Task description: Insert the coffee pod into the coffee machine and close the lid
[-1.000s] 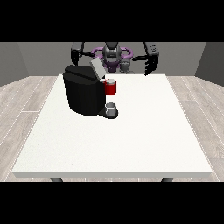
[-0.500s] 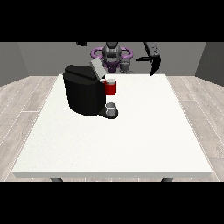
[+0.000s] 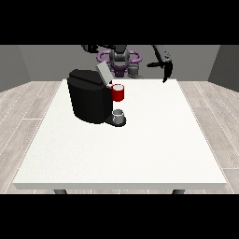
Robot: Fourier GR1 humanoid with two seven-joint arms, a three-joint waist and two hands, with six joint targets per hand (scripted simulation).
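Observation:
The black coffee machine (image 3: 88,95) stands on the left half of the white table (image 3: 140,149), with its grey lid (image 3: 102,73) tilted up. A red thing at the machine (image 3: 118,92) sits at its front, above a small grey thing (image 3: 119,115) on the machine's base. Another grey thing (image 3: 134,70) shows near the table's far edge, in front of the robot. The hand at the view's right (image 3: 165,66) hangs raised above the far right corner, fingers straight and pointing down, holding nothing. The hand at the view's left (image 3: 89,48) is lifted high behind the machine.
The robot's purple and grey torso (image 3: 119,58) is behind the far edge. Wooden floor surrounds the table. White tabletop stretches in front of and to the right of the machine.
The arm at the view's left has risen from beside the torso. The hand at the view's right has moved a little outward to the right; the other has lifted higher at the left.

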